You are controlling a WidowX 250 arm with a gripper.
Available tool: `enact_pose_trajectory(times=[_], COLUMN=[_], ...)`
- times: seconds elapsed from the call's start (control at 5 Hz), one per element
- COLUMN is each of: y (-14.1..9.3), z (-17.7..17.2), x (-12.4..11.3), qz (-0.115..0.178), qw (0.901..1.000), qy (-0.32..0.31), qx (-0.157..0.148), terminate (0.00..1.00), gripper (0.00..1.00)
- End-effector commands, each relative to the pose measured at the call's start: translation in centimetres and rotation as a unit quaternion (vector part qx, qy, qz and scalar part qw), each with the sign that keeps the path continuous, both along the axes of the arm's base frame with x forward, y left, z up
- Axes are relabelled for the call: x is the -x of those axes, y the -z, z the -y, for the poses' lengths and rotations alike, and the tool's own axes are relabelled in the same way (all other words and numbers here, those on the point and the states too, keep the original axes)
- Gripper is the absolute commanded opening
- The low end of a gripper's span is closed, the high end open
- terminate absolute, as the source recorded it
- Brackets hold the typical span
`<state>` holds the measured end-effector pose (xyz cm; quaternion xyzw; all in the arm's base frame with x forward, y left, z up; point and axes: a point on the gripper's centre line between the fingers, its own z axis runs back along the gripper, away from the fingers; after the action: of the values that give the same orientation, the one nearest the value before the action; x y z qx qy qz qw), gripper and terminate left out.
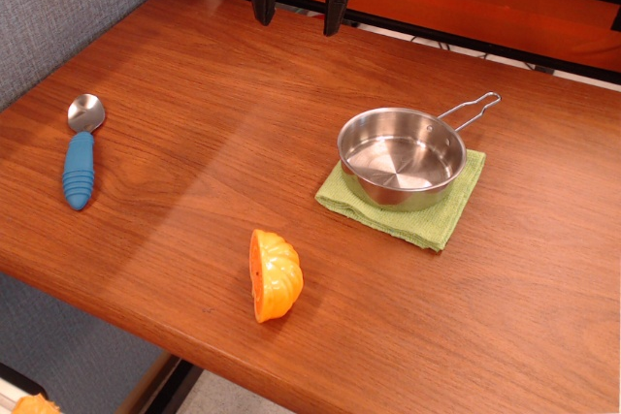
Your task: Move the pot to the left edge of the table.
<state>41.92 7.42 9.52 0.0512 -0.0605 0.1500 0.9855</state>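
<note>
The pot (401,157) is a small shiny steel pan with a thin wire handle pointing to the back right. It stands upright and empty on a green cloth (439,215) right of the table's middle. The table (194,123) is reddish-brown wood grain. My gripper (298,12) hangs at the top of the view over the table's back edge, well behind and left of the pot. Its two black fingers are spread apart with nothing between them.
A metal spoon with a blue handle (80,152) lies near the left edge. An orange plastic half-fruit (274,275) lies near the front edge. A grey fabric wall (58,16) runs along the left. A black frame with orange panels (485,7) stands behind the table.
</note>
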Motion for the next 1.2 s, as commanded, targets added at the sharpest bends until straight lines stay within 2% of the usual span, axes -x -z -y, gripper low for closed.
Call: enact_pose_trajectory(times=[0.0, 0.4, 0.6, 1.0], y=[0.0, -0.5, 0.1, 2.2], z=[0.0, 3.5, 5.4, 7.0], x=[0.0, 3.2, 4.5, 4.9], qz=[0.0, 0.007, 0.007, -0.016], qw=[1.0, 0.9974, 0.9944, 0.9896], qy=[0.0, 0.072, 0.105, 0.143], qx=[0.0, 0.006, -0.003, 0.005], terminate=[0.0, 0.0, 0.0, 0.0], gripper=[1.0, 1.0, 1.0, 1.0])
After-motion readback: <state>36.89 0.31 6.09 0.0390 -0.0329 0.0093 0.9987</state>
